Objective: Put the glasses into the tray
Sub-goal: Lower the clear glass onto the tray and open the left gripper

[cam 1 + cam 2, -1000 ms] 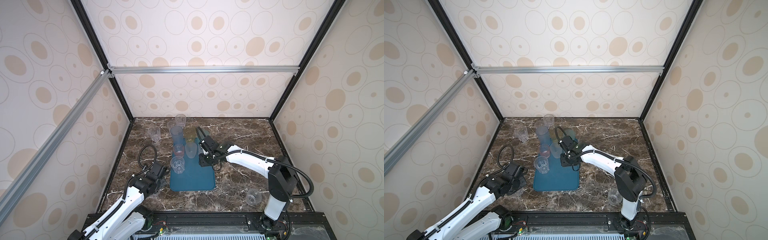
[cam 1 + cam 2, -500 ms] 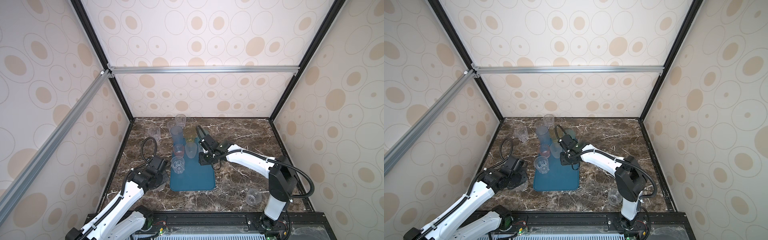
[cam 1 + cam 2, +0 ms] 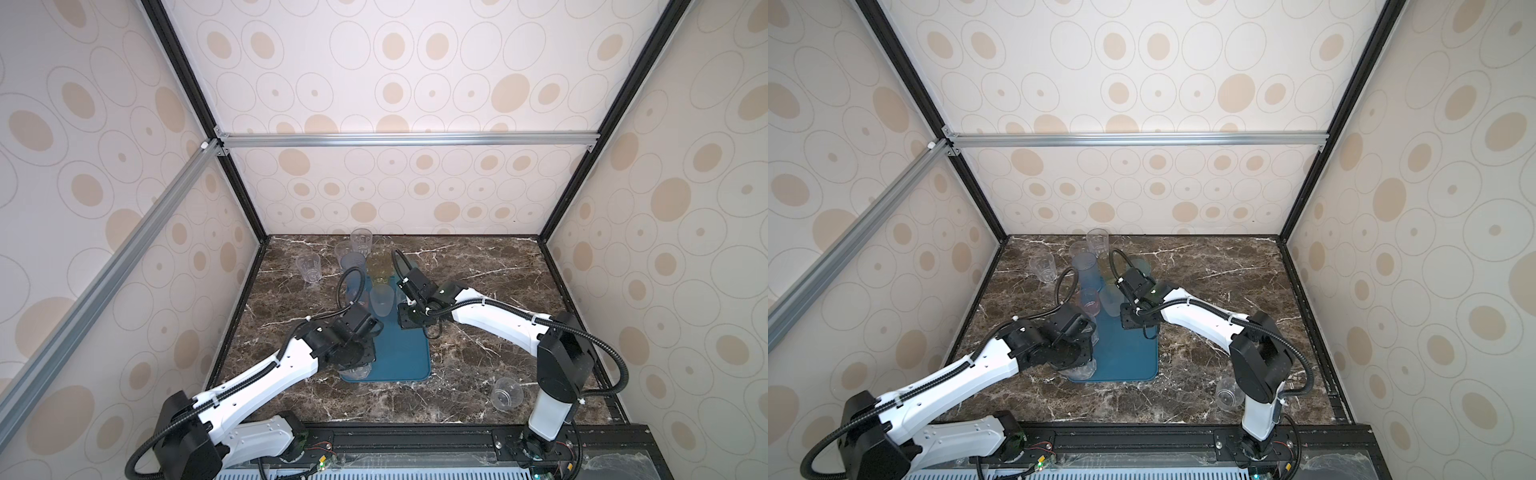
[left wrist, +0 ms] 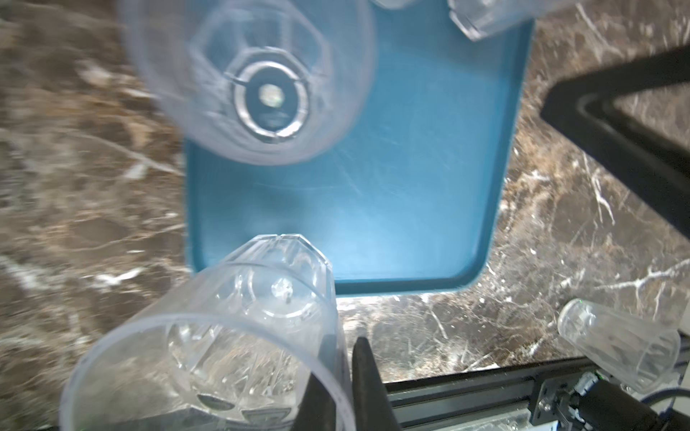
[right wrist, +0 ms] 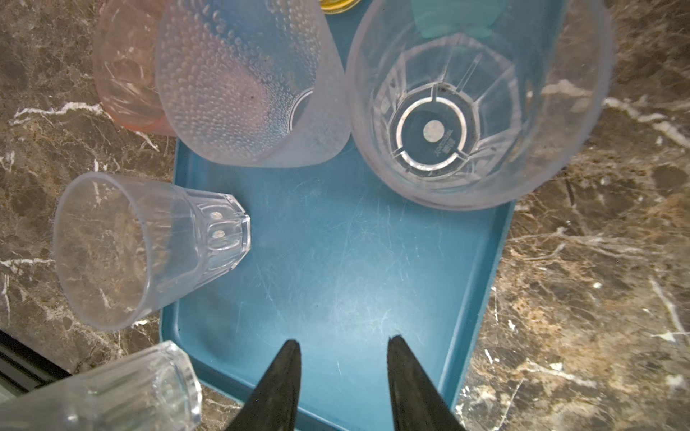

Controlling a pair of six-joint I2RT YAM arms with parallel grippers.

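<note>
On the marble table [image 3: 490, 266] sits the blue tray [image 3: 403, 353], with several glasses [image 3: 381, 301] already standing at its far end. Within the last second our left arm has swung in from the bare marble to the tray's near left corner, its left claw [image 4: 341, 373] pinched on the wall of a clear glass [image 4: 209, 347], so a set-down looks close. Our right claw [image 5: 341, 341] hangs open and empty over the tray, and a stray glass [image 3: 506, 394] lies well apart

- Tray [image 3: 401, 353] near half: bare in the middle, reachable from the near right
- Far half: packed with standing glasses [image 3: 380, 299]
- Near-left corner: blocked by left arm [image 3: 291, 365] and held glass [image 3: 356, 371]
- Desk [image 3: 490, 270] right of tray: free but for one lying glass [image 3: 506, 395]
</note>
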